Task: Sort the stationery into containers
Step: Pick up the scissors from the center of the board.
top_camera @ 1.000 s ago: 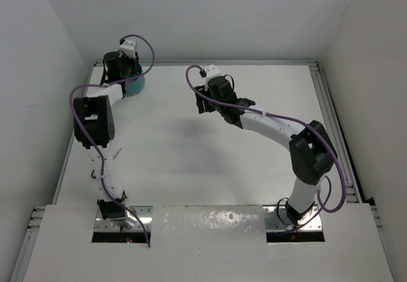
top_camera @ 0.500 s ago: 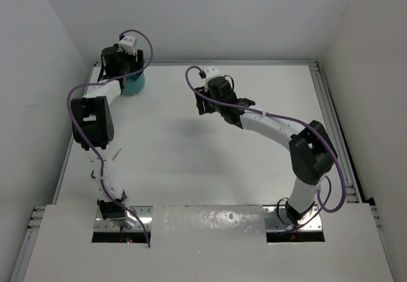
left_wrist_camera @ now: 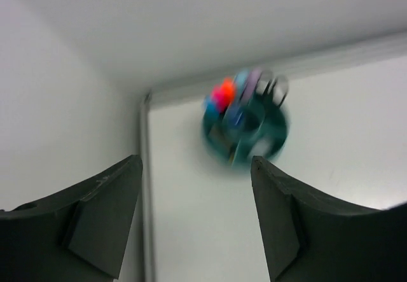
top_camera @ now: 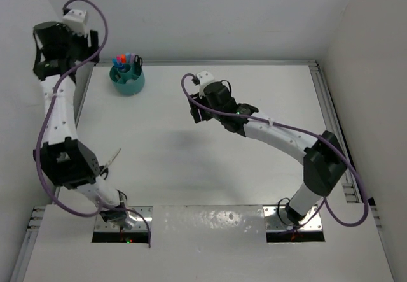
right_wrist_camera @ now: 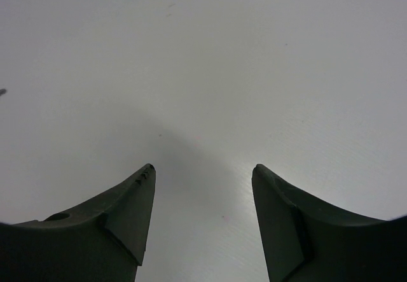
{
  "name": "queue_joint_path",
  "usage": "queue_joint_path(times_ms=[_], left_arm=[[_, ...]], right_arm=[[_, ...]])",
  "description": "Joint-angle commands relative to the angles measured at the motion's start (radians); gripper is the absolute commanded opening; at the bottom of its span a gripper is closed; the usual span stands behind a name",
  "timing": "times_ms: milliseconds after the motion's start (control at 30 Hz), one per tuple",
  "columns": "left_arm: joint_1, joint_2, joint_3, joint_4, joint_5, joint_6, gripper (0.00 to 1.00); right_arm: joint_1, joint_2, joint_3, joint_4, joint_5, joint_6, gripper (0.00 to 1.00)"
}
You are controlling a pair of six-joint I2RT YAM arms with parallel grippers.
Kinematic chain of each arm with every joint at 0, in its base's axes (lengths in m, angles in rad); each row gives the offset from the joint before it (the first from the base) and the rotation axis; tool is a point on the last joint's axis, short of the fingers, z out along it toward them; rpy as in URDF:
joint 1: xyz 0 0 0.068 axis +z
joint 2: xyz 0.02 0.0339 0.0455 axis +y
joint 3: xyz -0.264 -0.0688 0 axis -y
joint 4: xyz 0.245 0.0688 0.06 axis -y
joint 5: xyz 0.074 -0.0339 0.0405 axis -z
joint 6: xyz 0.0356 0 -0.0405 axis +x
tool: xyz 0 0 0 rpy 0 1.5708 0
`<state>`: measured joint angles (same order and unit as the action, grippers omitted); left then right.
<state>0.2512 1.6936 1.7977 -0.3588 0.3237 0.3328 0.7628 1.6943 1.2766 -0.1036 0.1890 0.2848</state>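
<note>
Teal cup (top_camera: pixel 129 86), markers (top_camera: pixel 124 60) and perhaps scissors (left_wrist_camera: pixel 275 88) upright inside; left gripper (left_wrist_camera: pixel 194 164), right gripper (right_wrist_camera: pixel 203 167) apart, empty.

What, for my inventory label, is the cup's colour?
Teal; the cup shows sharpest in the top external view.

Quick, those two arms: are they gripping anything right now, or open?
Left end effector: open, holding nothing.
Right end effector: open, holding nothing.
</note>
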Motion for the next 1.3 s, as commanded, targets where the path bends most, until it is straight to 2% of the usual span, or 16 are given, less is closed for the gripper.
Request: queue_joint_path(times_ms=[0, 33, 133, 300, 367, 433, 467, 733, 933, 1100, 1267], left_arm=[[0.113, -0.124, -0.076, -0.486, -0.012, 0.212, 0.67], [0.132, -0.147, -0.115, -0.588, -0.055, 0.245, 0.67], [0.233, -0.235, -0.318, -0.686, -0.119, 0.324, 0.65], [0.419, -0.363, -0.643, -0.695, -0.103, 0.417, 0.62], [0.459, -0.408, -0.728, -0.681, -0.092, 0.439, 0.61], [0.477, -0.432, -0.729, -0.664, -0.092, 0.442, 0.61], [0.497, -0.449, -0.809, -0.66, -0.091, 0.452, 0.61], [0.591, -0.5, -0.935, -0.634, -0.087, 0.488, 0.6], [0.609, -0.485, -0.939, -0.632, -0.071, 0.479, 0.6], [0.609, -0.434, -0.88, -0.667, -0.054, 0.402, 0.58], [0.609, -0.446, -0.912, -0.646, -0.078, 0.339, 0.52]], right_arm=[[0.047, -0.099, -0.029, -0.015, 0.003, -0.015, 0.62], [0.056, -0.111, -0.036, -0.03, 0.006, -0.015, 0.62], [0.096, -0.148, -0.063, -0.051, 0.007, 0.005, 0.62], [0.182, -0.186, -0.101, -0.073, 0.018, 0.033, 0.62], [0.216, -0.203, -0.127, -0.073, 0.032, 0.048, 0.62], [0.239, -0.211, -0.147, -0.076, 0.038, 0.069, 0.62], [0.263, -0.214, -0.152, -0.079, 0.041, 0.074, 0.62], [0.342, -0.255, -0.212, -0.13, 0.099, 0.12, 0.62], [0.352, -0.3, -0.298, -0.117, 0.153, 0.154, 0.62], [0.336, -0.302, -0.312, -0.111, 0.184, 0.018, 0.65], [0.283, -0.266, -0.29, -0.102, 0.097, -0.047, 0.64]])
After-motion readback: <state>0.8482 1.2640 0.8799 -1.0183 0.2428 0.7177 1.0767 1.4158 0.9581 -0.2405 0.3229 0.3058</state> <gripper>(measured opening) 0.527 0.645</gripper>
